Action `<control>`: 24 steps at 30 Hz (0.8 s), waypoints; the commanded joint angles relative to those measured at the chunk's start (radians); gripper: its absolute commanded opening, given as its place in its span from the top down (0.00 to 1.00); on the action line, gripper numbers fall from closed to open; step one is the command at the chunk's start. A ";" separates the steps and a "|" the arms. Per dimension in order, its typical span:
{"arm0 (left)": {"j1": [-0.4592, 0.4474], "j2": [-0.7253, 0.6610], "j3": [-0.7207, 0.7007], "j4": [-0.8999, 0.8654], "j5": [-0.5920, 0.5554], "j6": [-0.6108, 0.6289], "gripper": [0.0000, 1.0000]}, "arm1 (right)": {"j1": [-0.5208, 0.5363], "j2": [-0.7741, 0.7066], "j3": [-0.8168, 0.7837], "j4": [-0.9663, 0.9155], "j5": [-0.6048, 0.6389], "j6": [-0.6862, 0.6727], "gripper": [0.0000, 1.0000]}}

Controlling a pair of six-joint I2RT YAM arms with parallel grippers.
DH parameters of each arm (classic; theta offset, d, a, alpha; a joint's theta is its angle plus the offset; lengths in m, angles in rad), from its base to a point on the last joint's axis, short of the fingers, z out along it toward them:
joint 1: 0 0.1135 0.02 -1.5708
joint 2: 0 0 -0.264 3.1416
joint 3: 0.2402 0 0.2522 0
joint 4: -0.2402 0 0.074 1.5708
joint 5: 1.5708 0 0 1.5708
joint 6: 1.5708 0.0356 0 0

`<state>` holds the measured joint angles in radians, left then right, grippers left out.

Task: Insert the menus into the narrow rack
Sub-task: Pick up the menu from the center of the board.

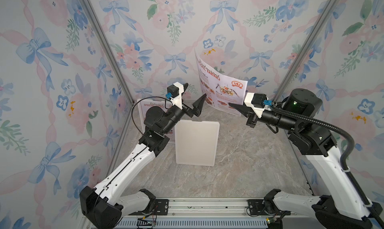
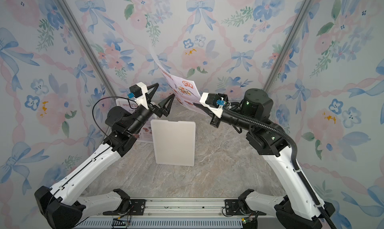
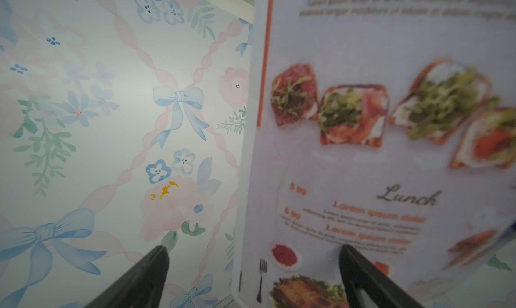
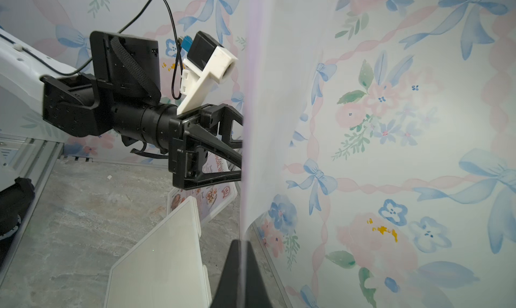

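Note:
One menu (image 1: 218, 82) (image 2: 182, 86) hangs curled above the back of the table, its lower corner pinched in my shut right gripper (image 1: 230, 104) (image 2: 195, 104). The right wrist view shows this sheet (image 4: 251, 125) edge-on between the closed right gripper (image 4: 242, 242) fingers. My left gripper (image 1: 194, 96) (image 2: 164, 94) stands wide open just left of the sheet, holding nothing. In the left wrist view the menu's (image 3: 391, 153) edge lies between the spread left gripper (image 3: 254, 248) fingers. The white rack (image 1: 196, 142) (image 2: 173, 142) stands mid-table. A second menu (image 1: 149, 107) (image 2: 124, 105) stands upright behind my left arm, partly hidden.
Floral walls (image 1: 62, 72) close in the marbled table (image 1: 239, 165) on three sides, with metal corner posts (image 1: 108, 57) at the back. Both arm bases sit on a rail (image 1: 207, 207) at the front edge.

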<state>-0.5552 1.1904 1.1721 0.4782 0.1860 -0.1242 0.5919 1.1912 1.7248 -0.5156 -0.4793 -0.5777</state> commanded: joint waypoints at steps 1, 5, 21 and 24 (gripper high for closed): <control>0.018 0.018 0.026 0.025 0.093 -0.006 0.02 | -0.002 0.017 0.024 -0.048 0.044 -0.033 1.00; 0.033 0.030 0.024 0.024 0.105 -0.025 0.02 | -0.058 0.050 0.049 -0.047 0.001 0.081 1.00; 0.151 0.102 0.115 0.054 0.423 -0.117 0.14 | -0.275 0.071 -0.024 0.205 -0.346 0.415 1.00; 0.162 0.128 0.144 0.055 0.475 -0.132 0.13 | -0.285 0.069 -0.029 0.226 -0.352 0.427 1.00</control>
<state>-0.4084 1.2942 1.2835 0.5083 0.5526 -0.2173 0.3191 1.2568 1.7058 -0.3584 -0.7685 -0.2146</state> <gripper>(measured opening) 0.874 0.047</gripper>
